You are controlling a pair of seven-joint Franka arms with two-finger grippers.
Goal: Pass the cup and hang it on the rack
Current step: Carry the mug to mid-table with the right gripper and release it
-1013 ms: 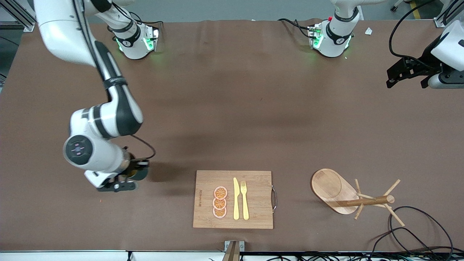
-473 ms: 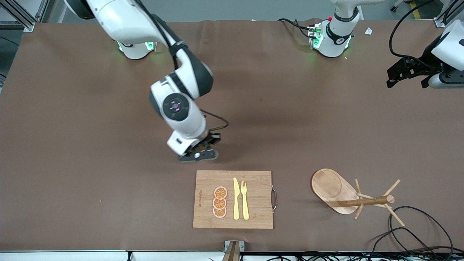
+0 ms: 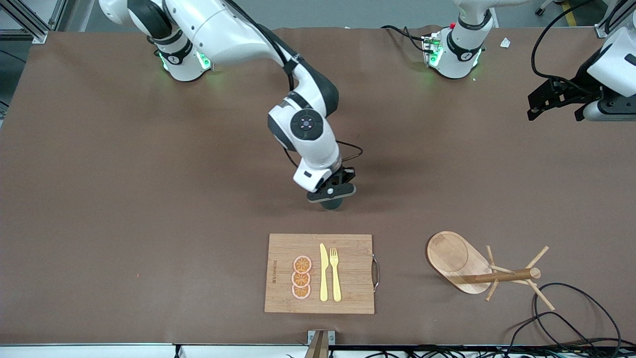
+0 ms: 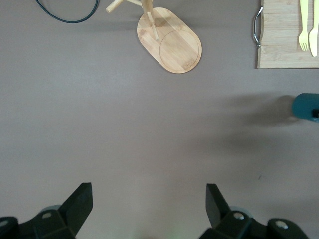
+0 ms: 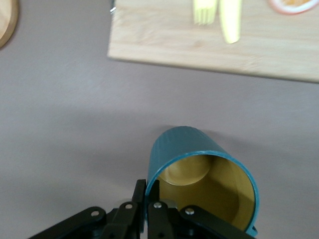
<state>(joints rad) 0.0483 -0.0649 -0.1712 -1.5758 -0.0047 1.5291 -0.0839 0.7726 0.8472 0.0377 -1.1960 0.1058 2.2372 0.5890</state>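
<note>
The cup point(image 5: 195, 149) is dark teal with a mustard-yellow inside. My right gripper point(image 5: 148, 188) is shut on its rim, one finger inside the wall and one outside. From the front, the right gripper point(image 3: 332, 191) holds the cup point(image 3: 332, 204) over the middle of the table, just above the bare surface beside the cutting board. The rack point(image 3: 454, 258) is a light wooden mug tree with an oval base and thin pegs, standing toward the left arm's end of the table, near the front camera. My left gripper point(image 4: 148, 194) is open and holds nothing, waiting high over that end; its view shows the rack point(image 4: 172, 42) and the cup point(image 4: 305, 105).
A bamboo cutting board point(image 3: 318, 273) with a metal handle lies near the front camera and carries a yellow knife, a yellow fork point(image 3: 335, 273) and three orange slices point(image 3: 301, 277). Black cables point(image 3: 571, 308) loop on the table beside the rack.
My right arm has swung from its own end of the table to the middle, carrying the cup with it. The left arm has barely moved.
</note>
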